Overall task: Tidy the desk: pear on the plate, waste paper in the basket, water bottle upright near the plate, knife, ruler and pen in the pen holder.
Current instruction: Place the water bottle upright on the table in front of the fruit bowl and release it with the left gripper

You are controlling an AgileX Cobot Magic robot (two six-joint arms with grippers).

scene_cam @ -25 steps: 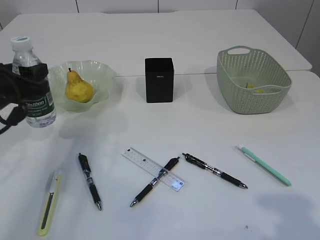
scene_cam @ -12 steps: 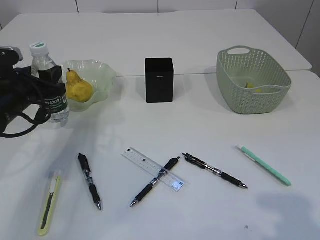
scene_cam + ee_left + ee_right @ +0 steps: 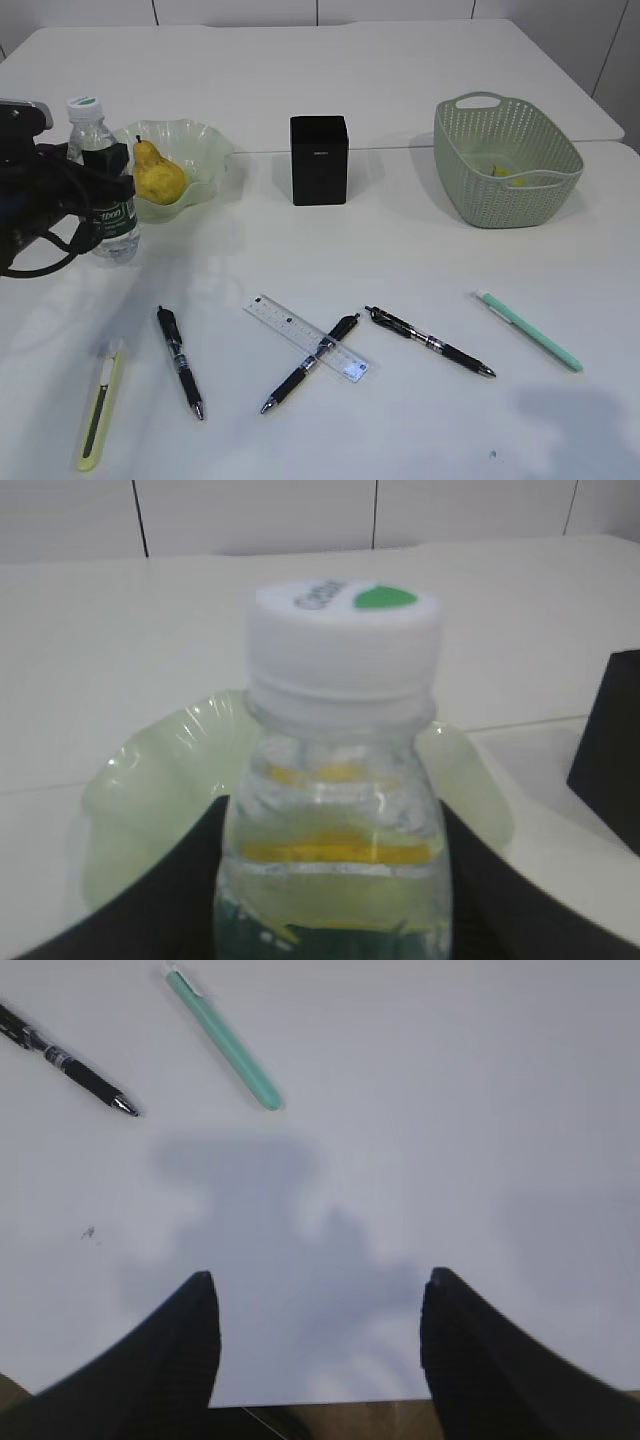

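**Bottle upright beside the plate, writing things loose on the surface**

Nearest lie one yellow knife (image 3: pixel 98 408), three black pens (image 3: pixel 180 361) (image 3: pixel 309 363) (image 3: pixel 429 342), one clear ruler (image 3: pixel 306 337) with the middle pen lying across it, and one green pen (image 3: pixel 528 330) to the right, all flat on the white surface (image 3: pixel 400 260). The right hand (image 3: pixel 318 1335) hangs above bare surface, its two fingers spread wide, holding nothing. Farther back the left hand (image 3: pixel 98 195) grips one water bottle (image 3: pixel 103 182), upright, just beside the one green plate (image 3: pixel 200 150) that carries one pear (image 3: pixel 156 176). One black pen holder (image 3: pixel 319 160) stands mid-surface; one green basket (image 3: pixel 506 160) stands right, with something yellow inside.
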